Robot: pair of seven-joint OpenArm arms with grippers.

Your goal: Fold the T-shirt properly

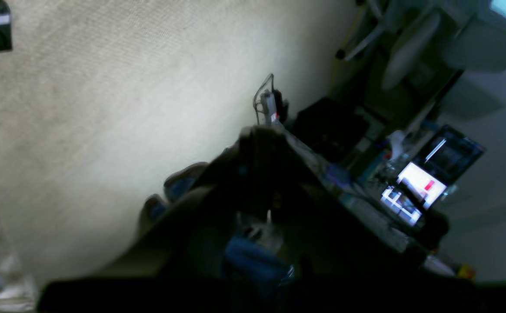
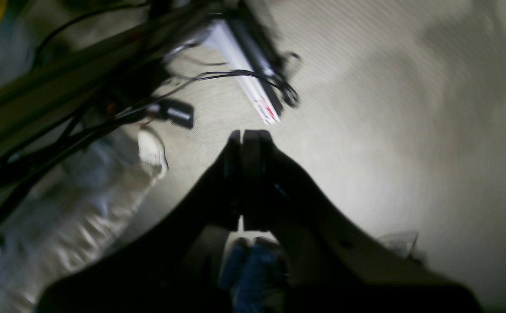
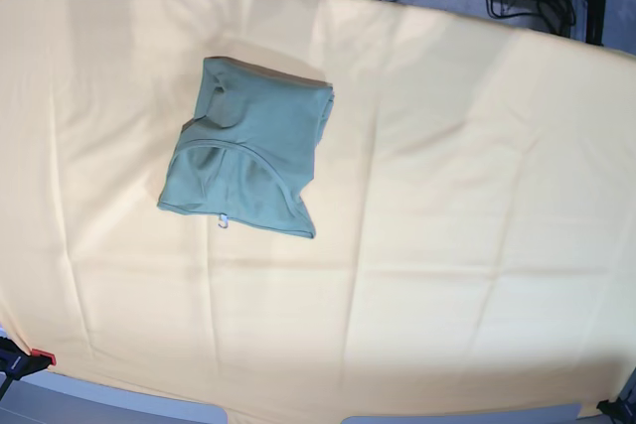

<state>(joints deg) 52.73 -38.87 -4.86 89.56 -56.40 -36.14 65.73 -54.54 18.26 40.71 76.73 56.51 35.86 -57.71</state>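
"Base view, please: where is the T-shirt (image 3: 263, 136) from the pincers?"

"It lies on the pale cloth (image 3: 447, 354), and the right pincer (image 3: 40, 356) is out of view. The left pincer (image 3: 614, 410) is out of view too. Both pincers are well apart from it."

"And how will it handle?"

"I judge it light, soft and quite limp. It should not break, but its layers can slide or bunch. It looks like a compact bundle, with uneven edges."

"Where would you take hold?"

"I would pinch the near corner (image 3: 309, 231), which is on the left side, and take the layers together. I would not pull the small tag (image 3: 223, 220); it may be weak."

"Are the pincers holding something?"

"No, I see nothing in them. In each wrist view the fingers come together to a narrow point, so both look clenched and without load."

"And the pose?"

"Both are raised, outside the base view. The left wrist view looks down to the floor (image 1: 148, 100), with shoes (image 1: 183, 180) just beside the fingertips, so this arm must first reach over the cloth."
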